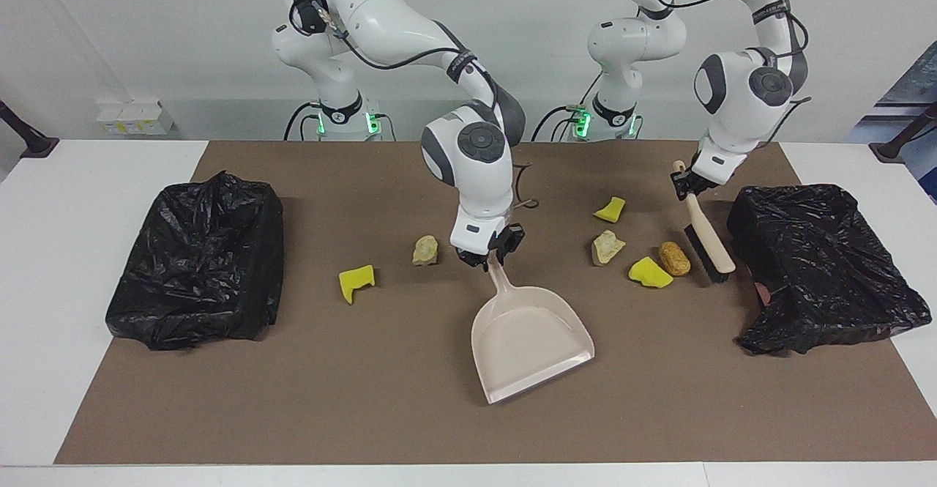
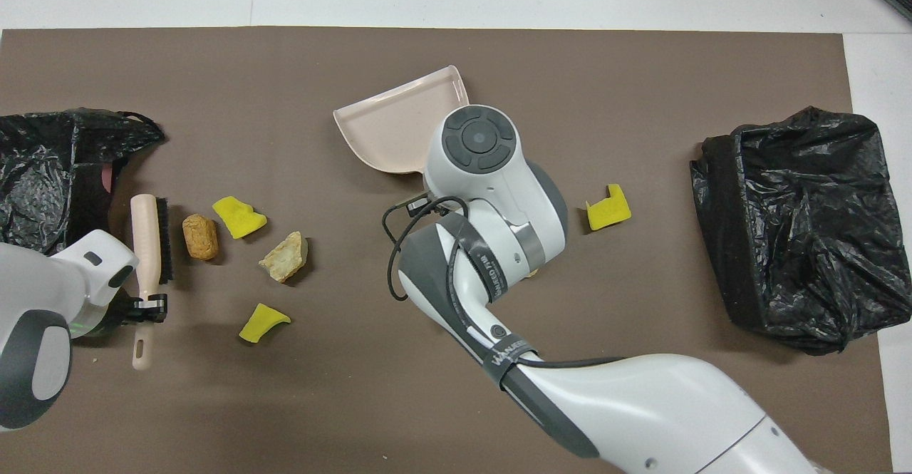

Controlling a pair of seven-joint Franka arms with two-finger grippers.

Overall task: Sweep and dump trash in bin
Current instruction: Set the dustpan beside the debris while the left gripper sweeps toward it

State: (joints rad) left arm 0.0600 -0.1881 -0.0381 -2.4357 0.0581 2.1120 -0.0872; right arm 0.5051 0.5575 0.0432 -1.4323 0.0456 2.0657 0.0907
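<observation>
My right gripper [image 1: 489, 256] is shut on the handle of the beige dustpan [image 1: 528, 339], whose pan rests mid-mat. My left gripper [image 1: 684, 184] is shut on the handle of the beige brush [image 1: 708, 236], also seen from overhead as the brush [image 2: 151, 235]. Its black bristles sit beside the orange-brown lump [image 1: 674, 258]. Trash lies near it: a yellow sponge chunk [image 1: 648, 272], a beige lump [image 1: 605, 246] and another yellow chunk [image 1: 610, 209]. Toward the right arm's end lie a beige lump [image 1: 425, 250] and a yellow chunk [image 1: 356, 282]. From overhead the right arm hides its gripper.
A black-bag-lined bin [image 1: 820, 267] stands at the left arm's end of the brown mat, right beside the brush. A second black-bagged bin [image 1: 198, 260] stands at the right arm's end. The mat's edge [image 1: 439, 450] farthest from the robots is bare.
</observation>
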